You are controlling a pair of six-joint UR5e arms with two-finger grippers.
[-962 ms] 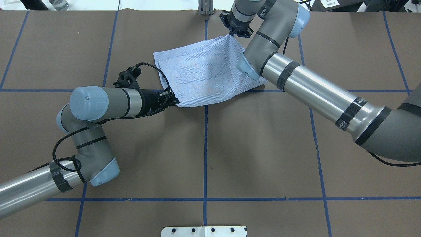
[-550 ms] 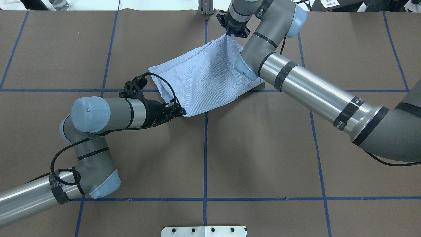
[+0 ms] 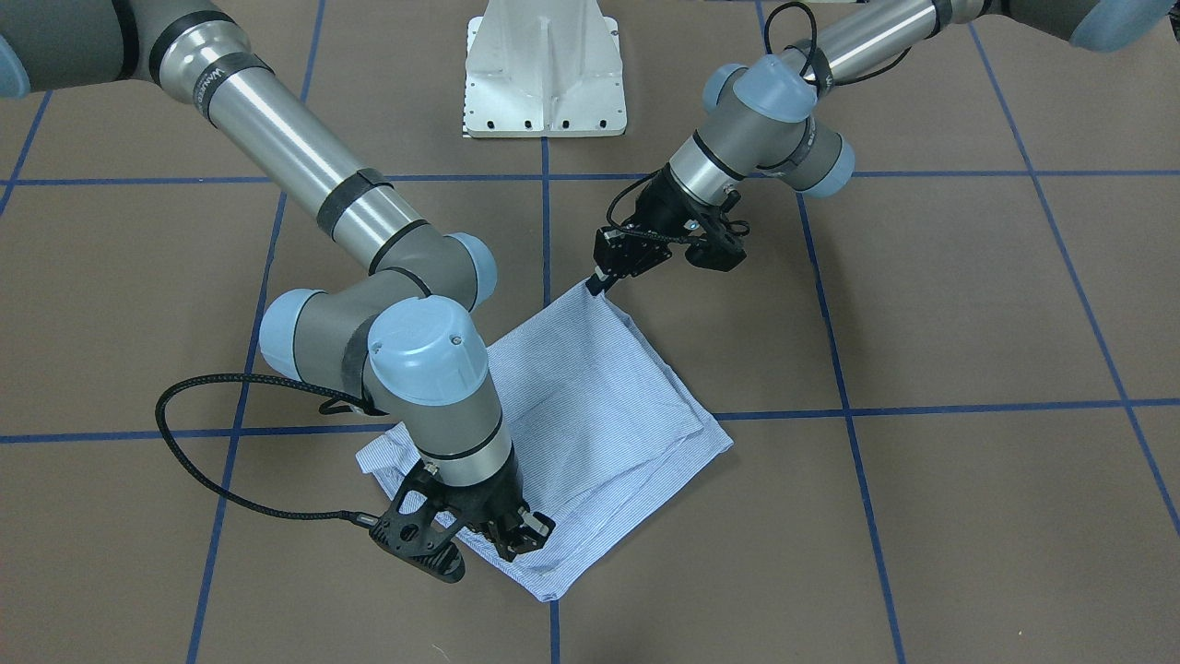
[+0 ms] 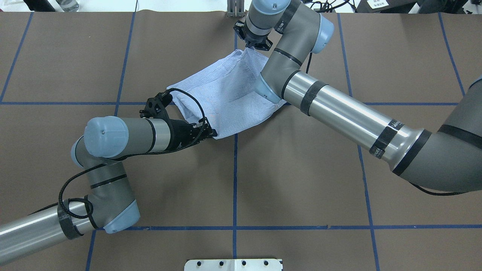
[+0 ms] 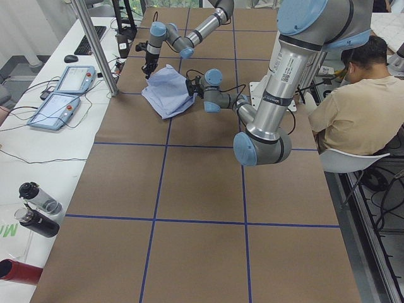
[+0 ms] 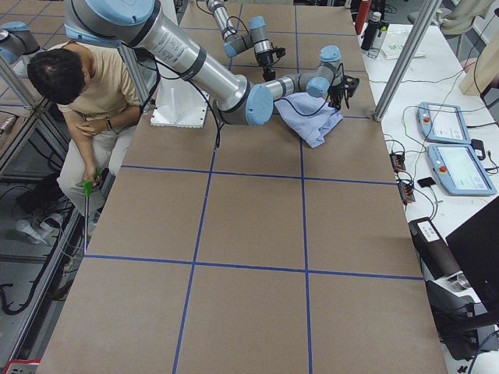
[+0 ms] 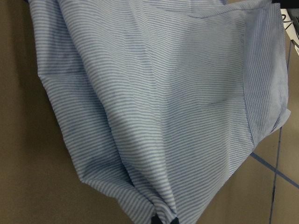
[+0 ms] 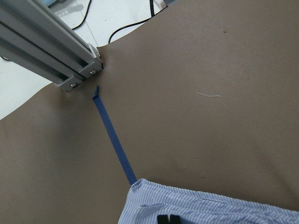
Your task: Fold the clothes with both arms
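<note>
Since a moment ago, your left gripper [image 4: 211, 132] has pulled its corner of the shirt [image 4: 222, 86] back toward the robot. Your right gripper [image 4: 251, 45] has slid its corner sideways. The shirt has turned with them.

From across the table [image 3: 922, 516], both grippers are pinched tight on the shirt. Each one holds a spot at the edge, and the folded cloth stretches between them. The corner in the left gripper looks lifted up.

From above, the shirt sits between the two grippers, pulled into a slanted shape. Part of it hides under the right arm [image 4: 339, 113].

From the two side views, the shirt is just a small blue bundle between the grippers. A person [image 5: 344, 107] sits behind the robot.

The left wrist camera sees striped cloth spreading away from the pinch, with wrinkles running toward it.

The right wrist camera sees only the hem right at the pinch. Past it are bare table, a blue tape line [image 8: 112, 135] and a metal post [image 8: 46, 42].

I think you are in the middle of a fold, moving the half-folded shirt into place. Next, I would open both grippers and let go of the cloth.
</note>
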